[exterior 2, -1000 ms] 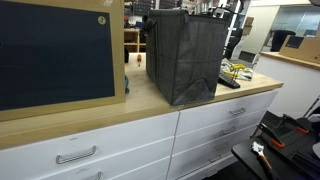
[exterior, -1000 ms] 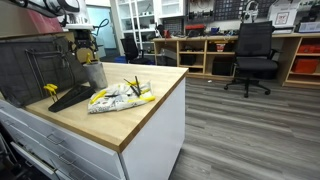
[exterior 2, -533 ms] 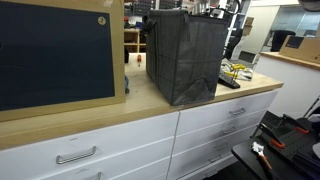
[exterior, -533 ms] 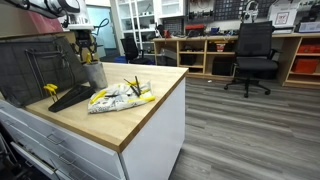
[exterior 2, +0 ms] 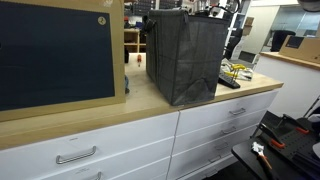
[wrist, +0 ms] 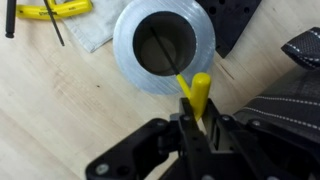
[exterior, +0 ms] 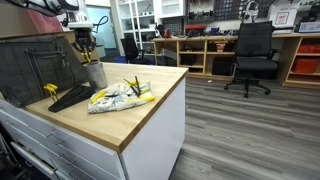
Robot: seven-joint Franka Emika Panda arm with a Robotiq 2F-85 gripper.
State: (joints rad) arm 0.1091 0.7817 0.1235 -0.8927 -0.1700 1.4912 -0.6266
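- We see the claw clamped together on a yellow-handled tool, which stands upright between its fingers.
- The tool stands partly inside a metal cup, and its thin lower end shows inside the cup's rim in the wrist view.
- In an exterior view the cup stands near the far edge of the tabletop, just beside a grey bag, with the claw right over it.
- The tabletop is pale wood with a visible grain, and it sits on white drawers with metal handles.
- A white cloth lies about the middle of the tabletop with yellow-handled tools on it, and a black tray lies between the cloth and the bag.
- The grey bag stands upright in the second exterior view, where a cardboard box with a dark face stands at the opposite end of the tabletop.
- The room has a grey plank floor, a black office chair and wooden shelves along the back wall.
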